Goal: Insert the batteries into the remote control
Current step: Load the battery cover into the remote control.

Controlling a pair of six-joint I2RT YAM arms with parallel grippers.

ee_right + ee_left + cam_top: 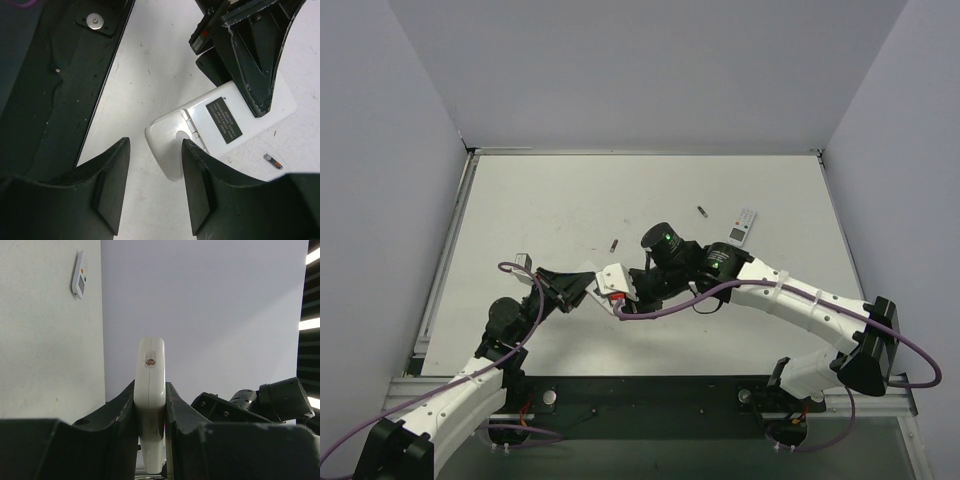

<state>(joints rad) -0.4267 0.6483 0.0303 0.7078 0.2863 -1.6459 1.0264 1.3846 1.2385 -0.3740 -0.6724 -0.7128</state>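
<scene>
My left gripper [582, 287] is shut on the remote control [611, 279] and holds it on edge well above the table. In the left wrist view the remote's white side [151, 370] stands pinched between the jaws of the left gripper [150, 390]. The right wrist view shows the remote's white back with a black label [225, 120] and its closed battery cover [167, 137]. My right gripper [152, 185] is open and empty, with its jaws at the cover end of the remote; it also shows in the top view [638, 290]. No red batteries are in view.
A white-faced remote with grey buttons [744, 226] lies at the back right; it also shows in the left wrist view [80, 275]. Two small dark cylinders lie on the table, one [615, 244] just beyond the grippers and one [702, 211] near that remote. One dark cylinder [273, 161] shows beside the held remote.
</scene>
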